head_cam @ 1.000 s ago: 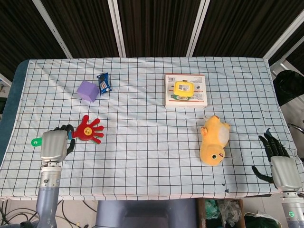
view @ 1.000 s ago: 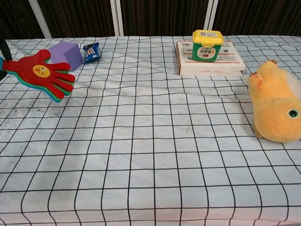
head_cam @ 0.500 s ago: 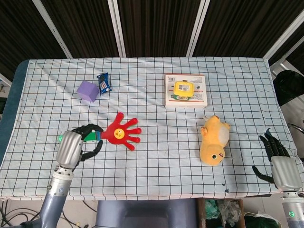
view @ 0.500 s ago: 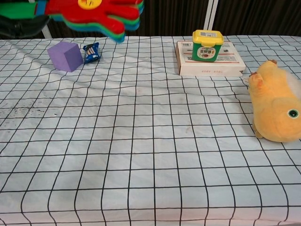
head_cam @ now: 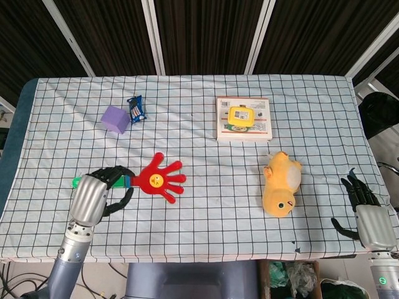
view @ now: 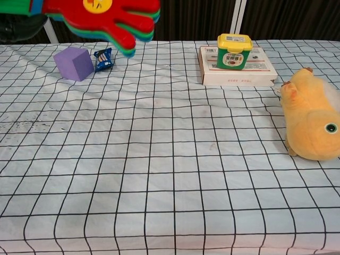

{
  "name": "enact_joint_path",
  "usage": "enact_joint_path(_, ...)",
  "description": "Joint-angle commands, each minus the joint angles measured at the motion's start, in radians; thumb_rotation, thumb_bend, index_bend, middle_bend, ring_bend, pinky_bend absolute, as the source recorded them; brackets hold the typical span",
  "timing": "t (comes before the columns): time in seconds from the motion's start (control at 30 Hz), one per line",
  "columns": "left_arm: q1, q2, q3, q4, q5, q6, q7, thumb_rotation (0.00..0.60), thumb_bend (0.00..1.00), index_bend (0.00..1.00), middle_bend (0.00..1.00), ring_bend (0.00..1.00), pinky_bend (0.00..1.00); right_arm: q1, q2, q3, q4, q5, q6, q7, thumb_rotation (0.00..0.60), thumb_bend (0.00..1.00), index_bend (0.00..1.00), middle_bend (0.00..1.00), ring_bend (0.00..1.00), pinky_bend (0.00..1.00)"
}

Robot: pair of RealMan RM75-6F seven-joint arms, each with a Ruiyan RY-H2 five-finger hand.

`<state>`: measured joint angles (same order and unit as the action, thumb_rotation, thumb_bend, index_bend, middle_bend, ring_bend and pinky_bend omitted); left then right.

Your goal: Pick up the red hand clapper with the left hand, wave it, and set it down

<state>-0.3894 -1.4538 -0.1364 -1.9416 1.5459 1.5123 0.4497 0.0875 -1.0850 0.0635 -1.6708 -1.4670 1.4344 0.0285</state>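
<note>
My left hand (head_cam: 95, 194) grips the green handle of the red hand clapper (head_cam: 160, 179) and holds it raised above the checked tablecloth, the red palm pointing right. In the chest view the clapper (view: 106, 17) fills the top left corner, well above the cloth, with the dark hand (view: 18, 27) just showing beneath its handle. My right hand (head_cam: 368, 212) hovers at the table's right front edge, fingers spread, holding nothing.
A purple cube (head_cam: 115, 119) and a blue packet (head_cam: 136, 108) lie at the back left. A flat box (head_cam: 244, 118) carries a yellow-lidded green tub (head_cam: 242, 116). A yellow plush toy (head_cam: 282, 183) lies on the right.
The left hand already held the clapper above the left side of the cloth and swung it up and rightward; in the last half second it tipped slightly downward.
</note>
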Motion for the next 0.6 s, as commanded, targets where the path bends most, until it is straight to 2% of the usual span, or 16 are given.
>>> enact_joint_path(0.03, 0.029, 0.01, -0.062, -0.128, -0.403, 0.04, 0.615, 0.6, 0.53, 0.72, 0.67, 0.53, 0.64, 0.0, 0.0, 0.0, -0.001, 0.001, 0.0, 0.0, 0.6, 0.22, 0.0, 0.0, 0.0, 0.15)
enact_joint_path(0.07, 0.024, 0.002, -0.068, -0.141, -0.44, 0.063, 0.693, 0.6, 0.53, 0.72, 0.67, 0.53, 0.65, 0.0, 0.001, 0.0, -0.001, 0.001, 0.0, 0.0, 0.6, 0.22, 0.0, 0.0, 0.0, 0.15)
enact_joint_path(0.17, 0.01, -0.028, -0.08, -0.164, -0.494, 0.113, 0.802, 0.6, 0.53, 0.72, 0.67, 0.53, 0.65, -0.001, 0.001, 0.0, -0.002, 0.001, 0.0, -0.001, 0.6, 0.22, 0.0, 0.0, 0.0, 0.15)
enact_joint_path(0.3, 0.001, -0.051, -0.08, -0.17, -0.478, 0.125, 0.788, 0.6, 0.53, 0.73, 0.67, 0.53, 0.65, -0.001, 0.001, 0.0, -0.002, 0.002, 0.0, 0.0, 0.6, 0.22, 0.0, 0.0, 0.0, 0.15)
enact_joint_path(0.4, 0.0, -0.058, -0.076, -0.178, -0.419, 0.097, 0.661, 0.6, 0.53, 0.73, 0.68, 0.53, 0.65, -0.001, 0.001, 0.001, -0.002, 0.002, -0.001, 0.001, 0.6, 0.22, 0.0, 0.0, 0.0, 0.15)
enact_joint_path(0.5, -0.001, -0.045, -0.07, -0.191, -0.329, 0.03, 0.436, 0.6, 0.53, 0.73, 0.68, 0.53, 0.65, -0.001, 0.002, 0.001, -0.003, 0.002, -0.001, 0.001, 0.6, 0.22, 0.0, 0.0, 0.0, 0.15)
enact_joint_path(0.6, 0.0, -0.023, -0.047, -0.179, -0.172, -0.043, 0.084, 0.6, 0.53, 0.73, 0.68, 0.53, 0.65, -0.001, 0.001, 0.0, -0.003, 0.001, -0.001, -0.001, 0.6, 0.22, 0.0, 0.0, 0.0, 0.15)
